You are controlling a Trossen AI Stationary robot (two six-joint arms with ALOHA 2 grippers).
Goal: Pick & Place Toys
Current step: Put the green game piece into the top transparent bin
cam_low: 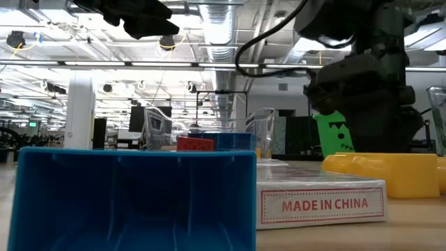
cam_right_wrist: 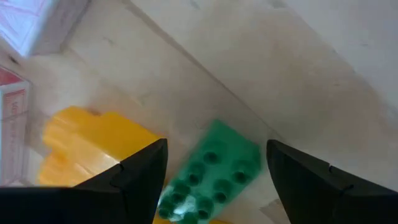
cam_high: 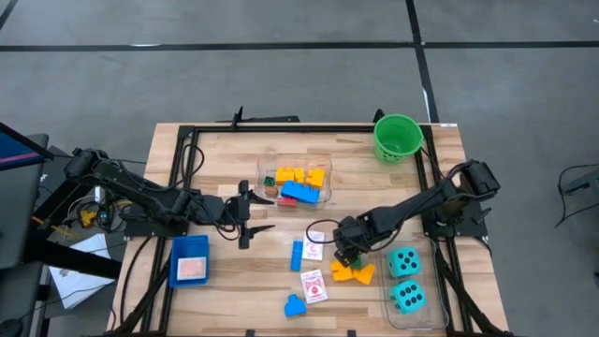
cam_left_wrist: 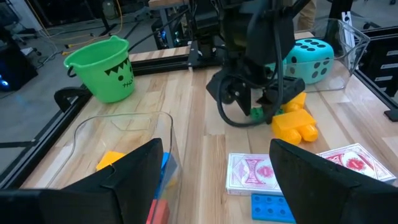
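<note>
The right tool (cam_high: 342,255) is lowered to the bench (cam_high: 225,300), directly over a green brick (cam_right_wrist: 214,171). Its two fingers (cam_right_wrist: 140,177) are spread, one on each side of the green brick, and they do not press on it. The green brick lies flat on the bench, studs up, between the open fingers. A yellow brick (cam_right_wrist: 93,149) lies just beside the green brick, at the outer side of one finger. In the left wrist view the same yellow brick (cam_left_wrist: 295,124) sits at the foot of the right tool, touching or nearly touching the green brick.

Two boxed packs of cards (cam_high: 314,285) lie on the bench near the right tool, on the side toward the bench centre. A long blue brick (cam_high: 297,255) lies beside those packs, and a second blue brick (cam_high: 295,305) lies near the front edge. Two teal dice (cam_high: 404,263) rest in a clear tub (cam_high: 440,314) just beyond the right tool, toward the right arm's base.

The left tool (cam_high: 257,215) hangs above the bench with its fingers (cam_left_wrist: 134,174) spread and nothing between them. Just ahead of it stands a second clear tub (cam_high: 264,170) holding yellow, blue and red bricks (cam_high: 299,183). A blue tray (cam_high: 190,259) sits near the left tool, toward the front edge. A green bucket (cam_high: 397,138) stands at the far right corner.
</note>
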